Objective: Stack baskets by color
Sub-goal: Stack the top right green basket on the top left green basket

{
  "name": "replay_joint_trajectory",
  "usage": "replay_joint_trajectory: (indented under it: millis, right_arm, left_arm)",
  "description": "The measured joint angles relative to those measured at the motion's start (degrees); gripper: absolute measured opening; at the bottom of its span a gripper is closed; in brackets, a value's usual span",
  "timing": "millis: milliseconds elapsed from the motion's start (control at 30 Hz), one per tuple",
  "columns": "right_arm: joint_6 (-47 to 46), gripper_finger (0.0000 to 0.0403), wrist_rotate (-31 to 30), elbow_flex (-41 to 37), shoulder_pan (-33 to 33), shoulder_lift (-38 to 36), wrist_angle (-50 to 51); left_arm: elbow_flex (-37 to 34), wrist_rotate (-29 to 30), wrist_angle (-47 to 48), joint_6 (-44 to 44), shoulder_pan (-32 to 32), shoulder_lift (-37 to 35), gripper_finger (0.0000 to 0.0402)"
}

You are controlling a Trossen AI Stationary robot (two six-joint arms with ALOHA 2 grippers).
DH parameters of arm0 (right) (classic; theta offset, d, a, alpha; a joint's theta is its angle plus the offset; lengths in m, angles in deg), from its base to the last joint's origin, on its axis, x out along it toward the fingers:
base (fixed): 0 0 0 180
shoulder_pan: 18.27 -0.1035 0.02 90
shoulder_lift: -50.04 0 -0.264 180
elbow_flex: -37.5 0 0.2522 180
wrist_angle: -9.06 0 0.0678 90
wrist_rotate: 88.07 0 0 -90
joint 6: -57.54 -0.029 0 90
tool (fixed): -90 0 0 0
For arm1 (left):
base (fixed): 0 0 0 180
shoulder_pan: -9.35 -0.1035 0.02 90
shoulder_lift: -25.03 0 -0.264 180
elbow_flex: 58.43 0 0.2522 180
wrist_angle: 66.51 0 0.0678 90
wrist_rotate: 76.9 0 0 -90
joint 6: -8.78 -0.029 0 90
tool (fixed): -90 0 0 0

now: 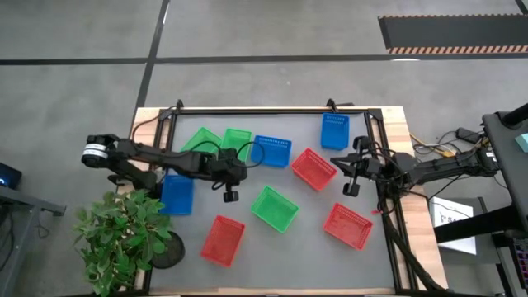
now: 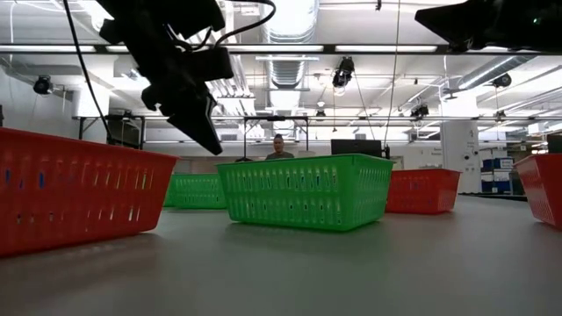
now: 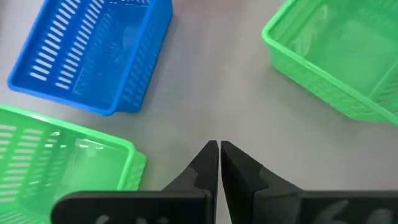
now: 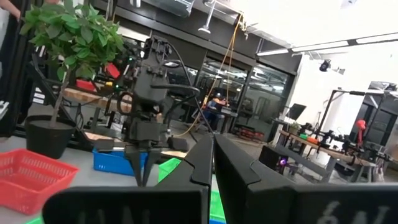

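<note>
1. Baskets lie scattered singly over the table [image 1: 363, 264], none nested in another that I can see, so by my reckoning the sorting has not begun.
2. My left jaws [image 1: 230, 195] are shut on nothing, hanging over bare table. That leaves them free to drop toward any basket nearby.
3. Around those jaws: a blue basket [image 1: 271, 150] and a green basket [image 1: 236, 142] lie just beyond their tips, another green basket [image 1: 275, 208] sits close on the side toward my right arm, and a second blue basket [image 1: 176, 194] is near on the outer side. A red basket [image 1: 223, 239] lies nearer the table's front edge.
4. My right jaws [image 1: 351, 189] are also shut and empty, raised between two red ones: a red basket [image 1: 313, 168] just inward of them and a red basket [image 1: 347, 225] just in front.
5. A third blue basket [image 1: 334, 130] stands apart beyond the right jaws.
6. I judge each pair must open before it can take a rim.
</note>
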Motion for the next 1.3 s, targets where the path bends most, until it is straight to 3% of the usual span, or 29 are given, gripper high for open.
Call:
replay_joint_trajectory:
  millis: [133, 400, 533, 900, 1300]
  right_arm:
    - [-0.5, 0.0009, 0.0, 0.0, 0.0, 0.0, 0.9]
    - [-0.1, 0.0009, 0.0, 0.0, 0.0, 0.0, 0.9]
    - [-1.1, 0.0009, 0.0, 0.0, 0.0, 0.0, 1.5]
    - [-1.1, 0.0009, 0.0, 0.0, 0.0, 0.0, 2.3]
    - [-1.1, 0.0009, 0.0, 0.0, 0.0, 0.0, 2.4]
  left_arm:
    - [-0.1, -0.4, 0.0, -1.3, -0.8, 0.0, 0.0018]
    - [-0.3, 4.5, 0.0, -6.1, -2.2, 0.0, 0.0127]
    - [-0.4, 7.1, 0.5, -6.8, -3.1, 0.7, 0.0161]
    - [-0.5, 7.4, 0.3, -9.4, -4.5, 1.3, 0.0166]
    - [-0.5, 7.3, -3.7, -10.8, -8.0, 7.9, 0.0166]
